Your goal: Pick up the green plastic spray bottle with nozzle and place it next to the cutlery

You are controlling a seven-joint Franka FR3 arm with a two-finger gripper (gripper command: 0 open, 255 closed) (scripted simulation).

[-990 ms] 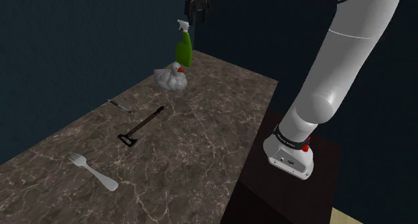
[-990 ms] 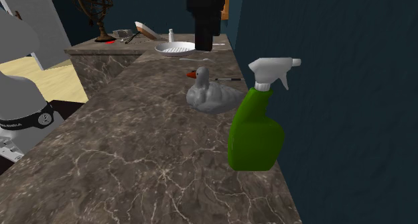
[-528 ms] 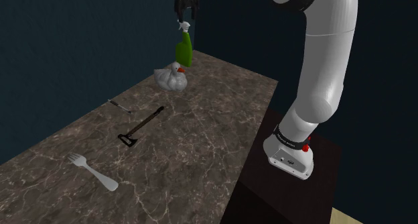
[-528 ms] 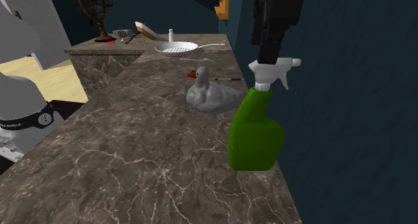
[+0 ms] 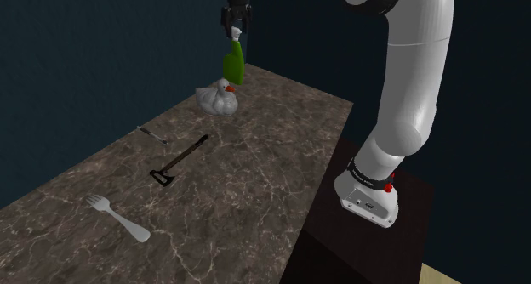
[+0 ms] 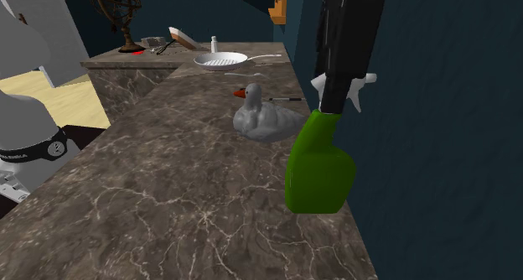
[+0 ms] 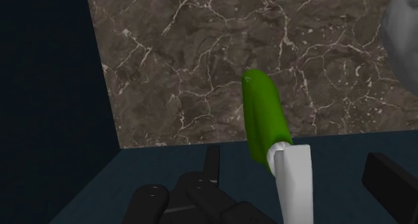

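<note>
My tool (image 7: 297,163) is spread. In the wrist view its two black fingers (image 7: 213,163) stand well apart on either side of the white sprayer head (image 7: 292,182), and I see neither one touching it. Nothing is gripped yet.

Straight below the tool stands the green spray bottle (image 6: 318,173). It is upright on the bench (image 6: 168,203), close to the bench edge and the dark wall behind it. In the second exterior view the tool hangs down over the neck and covers most of the sprayer head.

Just beside the bottle, a little further from the tool, sits a grey duck (image 5: 217,98) with an orange beak. Well beyond that lies what looks like a dark hammer (image 5: 179,161), with a thin metal piece (image 5: 153,133) near it that I cannot identify. Furthest from the tool, at the other end of the bench, lies a pale fork (image 5: 119,218), which I take to be the cutlery.

I judge this to be the grasp step, with the tool lined up over the bottle top and the squeeze not yet made. The next move calls for closing on the narrow neck or head, squarely enough that the bottle hangs straight. Then comes a lift clear of the duck and a long carry down the bench. The bottle should end up upright beside the fork without knocking it.
</note>
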